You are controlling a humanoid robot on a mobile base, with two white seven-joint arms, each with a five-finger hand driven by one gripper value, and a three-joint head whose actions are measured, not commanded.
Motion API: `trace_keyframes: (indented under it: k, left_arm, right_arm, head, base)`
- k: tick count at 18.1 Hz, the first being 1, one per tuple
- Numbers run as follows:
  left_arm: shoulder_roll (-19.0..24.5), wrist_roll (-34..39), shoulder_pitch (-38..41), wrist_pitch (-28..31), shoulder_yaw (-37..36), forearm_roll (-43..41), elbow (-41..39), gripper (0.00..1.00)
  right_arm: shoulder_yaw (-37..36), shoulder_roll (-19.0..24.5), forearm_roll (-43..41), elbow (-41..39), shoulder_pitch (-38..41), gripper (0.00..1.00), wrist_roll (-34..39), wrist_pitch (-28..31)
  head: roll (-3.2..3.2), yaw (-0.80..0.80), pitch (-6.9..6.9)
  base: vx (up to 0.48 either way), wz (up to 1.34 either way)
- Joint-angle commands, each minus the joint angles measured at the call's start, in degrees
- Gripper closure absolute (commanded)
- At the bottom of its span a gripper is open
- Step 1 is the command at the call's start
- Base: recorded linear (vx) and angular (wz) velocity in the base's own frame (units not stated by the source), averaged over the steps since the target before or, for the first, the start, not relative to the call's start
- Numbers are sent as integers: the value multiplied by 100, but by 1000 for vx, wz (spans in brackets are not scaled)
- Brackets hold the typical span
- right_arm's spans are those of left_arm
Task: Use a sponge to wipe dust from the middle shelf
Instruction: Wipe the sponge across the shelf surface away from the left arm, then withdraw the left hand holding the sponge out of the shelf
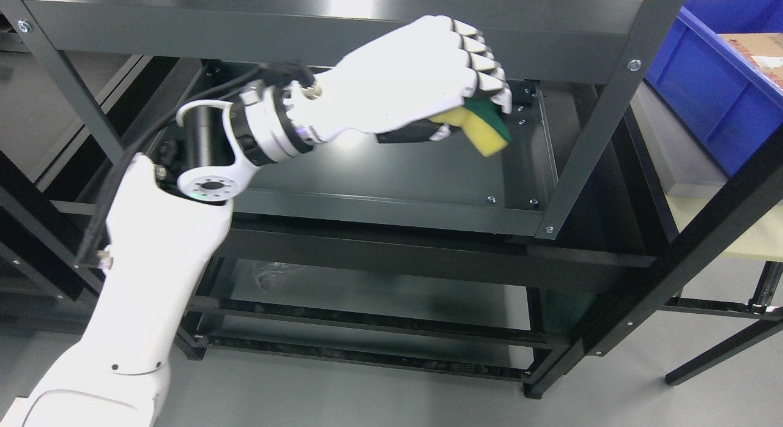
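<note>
My left hand (456, 103) reaches up from the lower left in front of a dark metal shelf unit. Its white fingers (483, 63) are curled shut on a yellow sponge with a green scouring side (486, 130). The sponge sticks out below the hand, tilted, in front of the right part of the middle shelf (391, 176). The sponge does not touch the shelf surface. The right hand is out of view.
The top shelf (342, 23) is partly hidden behind the hand. A slanted upright post (602, 109) stands right of the sponge. A lower shelf (379, 292) lies beneath. A blue bin (709, 84) sits at the upper right on a pale table (734, 231).
</note>
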Motion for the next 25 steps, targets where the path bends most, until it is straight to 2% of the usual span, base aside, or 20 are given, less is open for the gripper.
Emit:
trace_keyframes:
  k: [1, 4, 8, 11, 13, 16, 17, 22, 25]
  left_arm:
    - [-642, 486, 205, -2, -1344, -141, 259, 100]
    - [-642, 899, 934, -2, -1829, 270, 452, 100]
    - [-642, 1094, 2023, 366, -1752, 1464, 462, 99]
    - [-642, 1182, 3113, 577, -420, 1985, 470, 98]
    - [-642, 1182, 3607, 1391, 538, 2449, 427, 98]
    - [-642, 1182, 3810, 2640, 1795, 3127, 217, 98]
    - [-642, 1182, 3828, 2896, 2122, 3277, 137, 98]
    - [-642, 1173, 3846, 4153, 3161, 3998, -539, 98]
    - [-642, 1173, 3846, 4235, 3346, 4016, -856, 99]
  right_arm:
    - [-2, -100, 0, -100, 3, 0, 4, 2]
    - [-2, -100, 0, -100, 3, 0, 4, 2]
    - [-2, -100, 0, -100, -5, 0, 4, 2]
    - [-2, -100, 0, -100, 3, 0, 4, 2]
    - [7, -100, 0, -100, 3, 0, 4, 2]
    - [-2, -100, 0, -100, -5, 0, 4, 2]
    - [7, -100, 0, -100, 3, 0, 4, 2]
    - [-2, -100, 0, -100, -5, 0, 4, 2]
    - [-2, -100, 0, -100, 3, 0, 4, 2]
  head:
    - [0, 0, 0]
    - [0, 0, 0]
    - [0, 0, 0]
    - [0, 0, 0]
    - [0, 0, 0]
    - [0, 0, 0]
    - [0, 0, 0]
    - [0, 0, 0]
    - [0, 0, 0]
  base:
    - [0, 0]
    - [0, 0]
    - [0, 0]
    - [0, 0]
    - [0, 0]
    - [0, 0]
    - [0, 0]
    - [0, 0]
    - [0, 0]
